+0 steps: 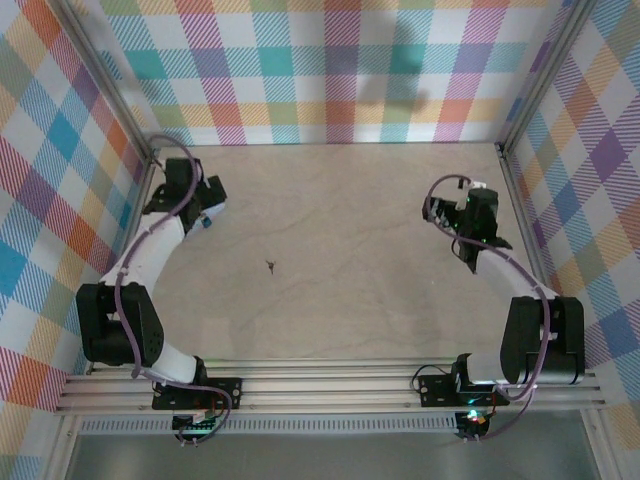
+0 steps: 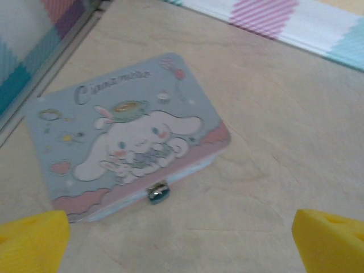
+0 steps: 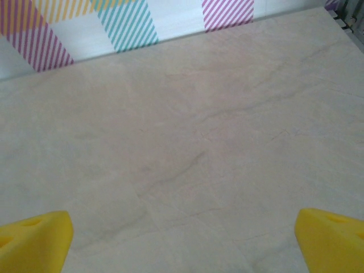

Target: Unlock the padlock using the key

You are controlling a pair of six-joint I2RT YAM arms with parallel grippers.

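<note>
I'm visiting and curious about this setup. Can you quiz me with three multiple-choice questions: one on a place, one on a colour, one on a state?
1. Where is the padlock? A. at the cartoon tin's front edge B. mid-table C. on the wall
2. What colour are the fingertips? A. red B. yellow C. green
3. How is the left gripper? A. shut on the tin B. shut on the padlock C. open, empty
Answers: 1 A, it sits at the tin's edge; 2 B, both wrist views show yellow tips; 3 C, its tips stand wide apart, nothing between.
</note>
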